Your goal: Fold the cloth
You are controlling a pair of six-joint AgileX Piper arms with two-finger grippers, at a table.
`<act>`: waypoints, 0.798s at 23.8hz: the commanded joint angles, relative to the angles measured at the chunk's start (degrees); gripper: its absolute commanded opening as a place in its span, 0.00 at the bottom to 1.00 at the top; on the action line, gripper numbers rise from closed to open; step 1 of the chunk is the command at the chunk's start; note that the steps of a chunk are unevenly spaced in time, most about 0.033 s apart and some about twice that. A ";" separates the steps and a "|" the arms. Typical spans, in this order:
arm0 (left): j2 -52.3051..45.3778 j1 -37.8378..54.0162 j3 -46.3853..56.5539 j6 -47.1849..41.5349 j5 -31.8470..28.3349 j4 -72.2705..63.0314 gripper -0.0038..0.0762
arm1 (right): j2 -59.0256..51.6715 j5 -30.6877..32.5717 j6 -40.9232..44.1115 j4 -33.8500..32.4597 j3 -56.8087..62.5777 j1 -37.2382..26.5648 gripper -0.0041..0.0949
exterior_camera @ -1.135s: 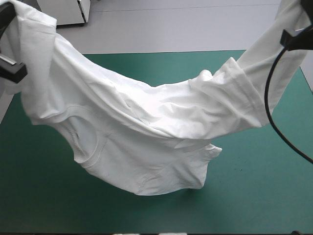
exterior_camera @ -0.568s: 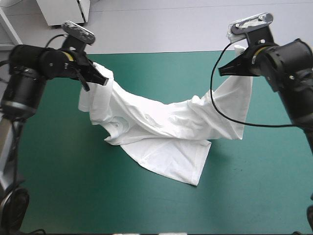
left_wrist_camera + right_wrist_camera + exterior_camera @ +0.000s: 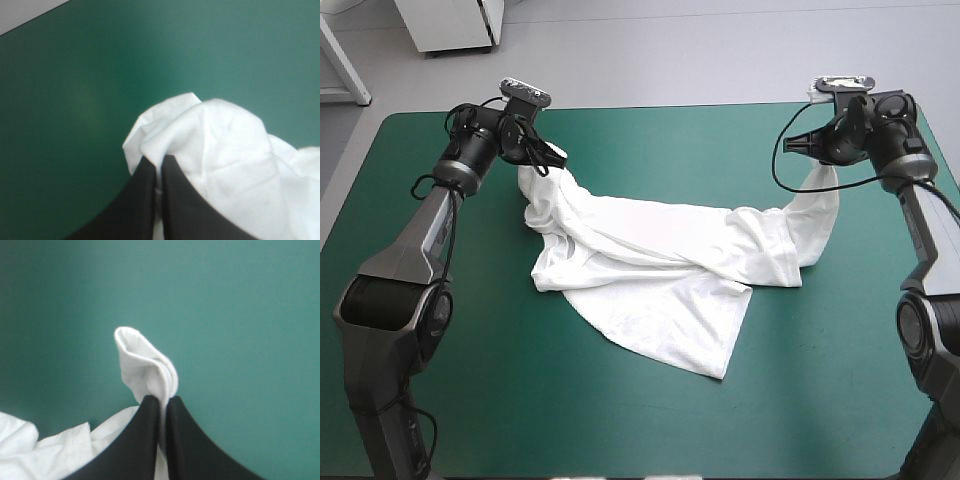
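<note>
High view is showing the T-shirt point(image 3: 650, 270) sagging across the middle of the teal-green table point(image 3: 620, 430), each end hanging from a gripper near the far edge. The left gripper point(image 3: 555, 157) is pinching a bunched corner and the right gripper point(image 3: 798, 146) a folded tip, both clamping cloth. It is looking light, limp and slippy, so hems are seeming the surest holds. Folds are hiding collar and sleeves, making the held corners hard to name

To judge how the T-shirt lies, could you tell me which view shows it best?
The high view: the whole T-shirt shows, sagging onto the teal-green cover between the left tool and right tool. Each wrist view shows only the pinched bit at its own tool.
</note>
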 commanded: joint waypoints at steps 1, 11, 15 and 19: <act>0.26 1.83 -3.35 -1.00 -4.61 -0.80 0.02 | 0.62 -4.11 -1.06 0.85 -2.08 -1.53 0.02; 3.37 2.99 -3.39 -0.49 -11.80 -2.54 0.32 | 4.36 -0.34 -2.65 4.82 -4.13 -1.53 0.19; 1.66 2.99 -5.60 -0.59 -5.53 -3.95 0.62 | 4.36 3.71 -3.22 6.52 -8.65 -1.53 0.43; 0.03 2.99 -8.97 -0.59 3.77 -3.44 0.70 | 4.02 10.20 -2.67 6.40 -14.50 -1.53 0.52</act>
